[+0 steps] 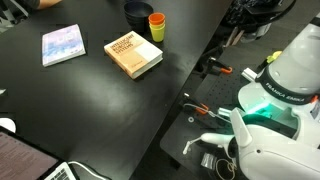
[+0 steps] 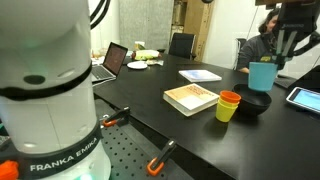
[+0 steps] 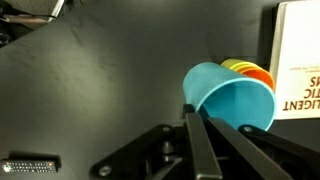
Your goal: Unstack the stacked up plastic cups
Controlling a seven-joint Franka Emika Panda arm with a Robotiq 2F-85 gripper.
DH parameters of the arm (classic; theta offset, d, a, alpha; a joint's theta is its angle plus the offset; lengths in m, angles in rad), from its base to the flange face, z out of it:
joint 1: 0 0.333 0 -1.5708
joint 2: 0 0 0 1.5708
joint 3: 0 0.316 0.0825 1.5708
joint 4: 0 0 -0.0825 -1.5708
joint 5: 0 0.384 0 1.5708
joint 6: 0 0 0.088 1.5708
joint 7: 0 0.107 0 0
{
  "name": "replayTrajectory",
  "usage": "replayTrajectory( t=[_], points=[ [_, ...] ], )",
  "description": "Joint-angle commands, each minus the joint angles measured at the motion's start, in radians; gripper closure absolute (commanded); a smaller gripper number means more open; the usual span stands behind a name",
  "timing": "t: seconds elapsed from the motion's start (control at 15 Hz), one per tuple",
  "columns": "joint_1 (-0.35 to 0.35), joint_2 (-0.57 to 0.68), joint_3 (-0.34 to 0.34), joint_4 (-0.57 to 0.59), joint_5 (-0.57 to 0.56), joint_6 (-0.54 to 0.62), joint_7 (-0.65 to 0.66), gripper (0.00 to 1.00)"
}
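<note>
In an exterior view, the orange cup [image 1: 157,19] sits nested in the yellow cup [image 1: 157,33] on the black table [image 1: 90,100]. They stand just beside the dark bowl [image 1: 137,12], with the tan book [image 1: 133,54] nearer. In an exterior view, the gripper [image 2: 277,62] holds the teal cup [image 2: 262,77] raised off the table, seen over the bowl; a tablet [image 2: 305,97] lies to the right. In the wrist view, the fingers [image 3: 200,140] pinch the teal cup's rim. The nested pair is just behind it and the book is at the right.

Exterior views sit beside the arm's base [image 2: 50,95], sharing the table [image 1: 85,112]; wrist view looks down closely.
</note>
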Motion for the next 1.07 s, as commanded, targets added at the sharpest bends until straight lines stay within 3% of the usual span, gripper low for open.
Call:
replayTrajectory(
  t=[0.0,0.47,0.93,1.0],
  points=[
    [-0.024,0.062,-0.024,0.007,0.002,0.077,-0.031,0.99],
    [-0.050,0.336,-0.015,0.115,0.056,0.299,-0.068,0.99],
    [-0.085,0.554,0.024,0.261,0.088,0.369,-0.085,0.99],
    [-0.088,0.567,0.027,0.275,0.087,0.368,-0.084,0.70]
  ],
)
